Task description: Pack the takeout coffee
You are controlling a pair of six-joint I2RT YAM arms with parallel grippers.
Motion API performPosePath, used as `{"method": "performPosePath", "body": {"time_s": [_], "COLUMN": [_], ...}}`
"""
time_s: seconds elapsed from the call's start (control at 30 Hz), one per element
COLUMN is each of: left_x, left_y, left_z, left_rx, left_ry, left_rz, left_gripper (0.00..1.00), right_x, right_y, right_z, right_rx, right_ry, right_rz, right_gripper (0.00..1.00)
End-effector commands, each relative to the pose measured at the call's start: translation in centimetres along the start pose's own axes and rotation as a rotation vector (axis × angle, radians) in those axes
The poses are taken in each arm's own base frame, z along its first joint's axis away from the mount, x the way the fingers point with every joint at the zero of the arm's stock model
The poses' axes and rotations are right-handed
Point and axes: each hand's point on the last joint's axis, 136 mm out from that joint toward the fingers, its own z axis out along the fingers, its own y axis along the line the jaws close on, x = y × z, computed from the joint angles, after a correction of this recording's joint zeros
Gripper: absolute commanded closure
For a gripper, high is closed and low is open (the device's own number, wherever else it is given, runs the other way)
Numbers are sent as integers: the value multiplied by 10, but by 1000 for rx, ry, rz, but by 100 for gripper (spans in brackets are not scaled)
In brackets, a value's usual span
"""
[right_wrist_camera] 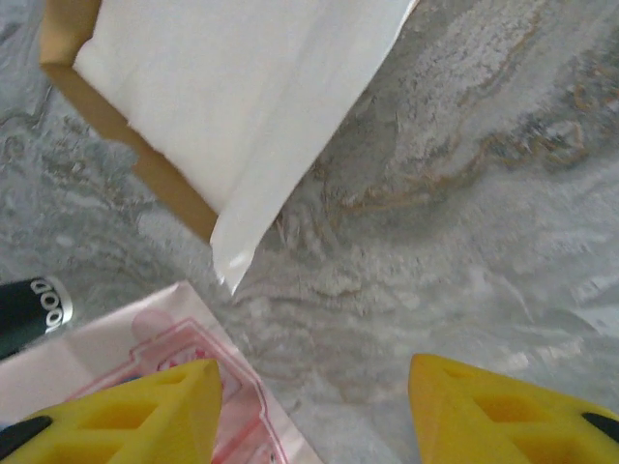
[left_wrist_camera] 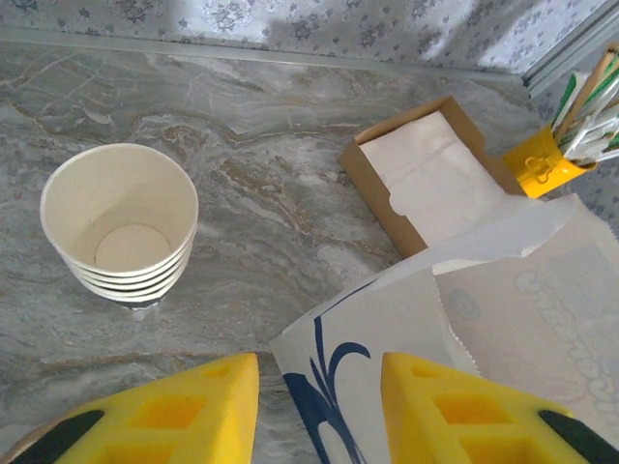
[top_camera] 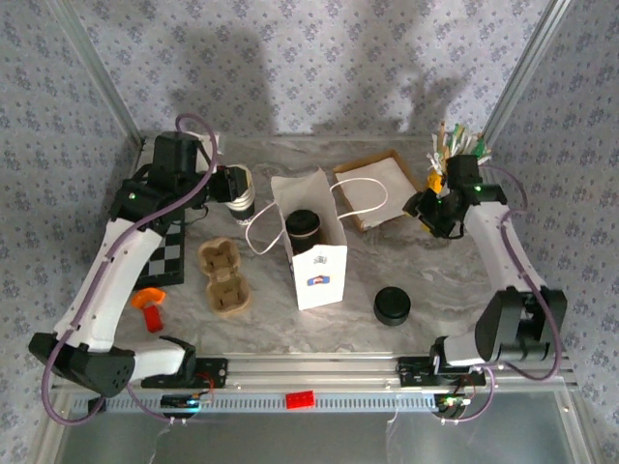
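Observation:
The takeout coffee [top_camera: 303, 228], a cup with a round black lid, stands inside an upright white paper bag [top_camera: 316, 246] at mid-table. The brown pulp two-cup tray [top_camera: 222, 276] lies empty to the bag's left. My left gripper [top_camera: 235, 186] hovers at the back left beside a stack of lidless cream cups [left_wrist_camera: 121, 224]. It is open [left_wrist_camera: 319, 416], with the bag's blue-printed top edge [left_wrist_camera: 387, 338] below the gap between its fingers. My right gripper [top_camera: 427, 209] is open [right_wrist_camera: 314, 411] over bare marble, just right of the napkin box.
A brown box of white napkins [top_camera: 377, 188] sits behind the bag. A yellow holder of sticks [top_camera: 447, 155] stands at the back right. A low stack of black lids [top_camera: 393, 305] lies front right. An orange piece [top_camera: 150, 305] and a checkered board [top_camera: 166, 257] are on the left.

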Motion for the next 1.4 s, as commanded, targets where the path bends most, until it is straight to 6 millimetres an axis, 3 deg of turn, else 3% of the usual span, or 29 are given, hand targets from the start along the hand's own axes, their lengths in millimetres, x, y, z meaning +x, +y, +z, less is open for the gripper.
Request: {"method": "performPosePath", "body": {"time_s": [0.0,0.2,0.47,0.97,1.27,1.37], "left_x": [-16,-16,-15,-18,-20,-20], "left_y": [-9,0,3,5,4,4], "left_z": [-6,-3,1,1,-1,-1], "left_rx": [29,-20,-36,-46,-41,-40], "left_ry": [-53,-52,-46,-51,-57,-59], "left_rz": [77,100,122,114,104,106], "left_gripper": [61,60,58,57,56,55], "right_x": [-21,-25,-26,-30,-28,-28], "right_y": [19,14,10,31,27,26], "right_z": [25,68,91,94,73,76], "right_rx": [-42,16,44,36,84,88], "right_ry": [-73,-45,-44,-42,-62,-56], "right_rz": [22,60,81,45,27,25], "right_gripper": [46,53,57,73,70,70]}}
